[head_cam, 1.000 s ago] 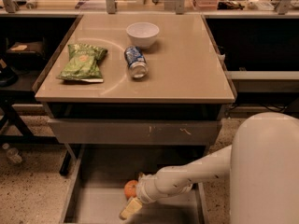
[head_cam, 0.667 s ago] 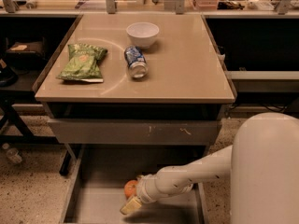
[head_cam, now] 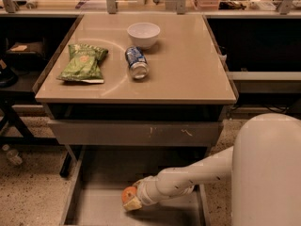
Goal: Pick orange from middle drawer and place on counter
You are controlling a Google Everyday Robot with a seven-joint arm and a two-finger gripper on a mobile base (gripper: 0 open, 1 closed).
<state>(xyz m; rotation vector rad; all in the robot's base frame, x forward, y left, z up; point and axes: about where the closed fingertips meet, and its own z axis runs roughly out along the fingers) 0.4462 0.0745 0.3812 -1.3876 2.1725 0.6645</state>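
Note:
The orange (head_cam: 127, 194) is low in the open middle drawer (head_cam: 101, 182), near its front centre. My gripper (head_cam: 132, 197) reaches in from the right on a white arm (head_cam: 188, 175) and is closing on the orange, with one pale fingertip (head_cam: 133, 204) just below the fruit. The other finger is hidden behind it. The tan counter (head_cam: 188, 65) lies above the drawer.
On the counter are a green chip bag (head_cam: 83, 62), a blue soda can (head_cam: 136, 62) lying on its side and a white bowl (head_cam: 143, 34). A grey drawer front (head_cam: 136, 133) with pale scratches overhangs the open drawer. My white upper arm fills the lower right.
The pale lower finger has moved up against the orange, and the orange sits slightly lower and further left than before. The arm has barely moved.

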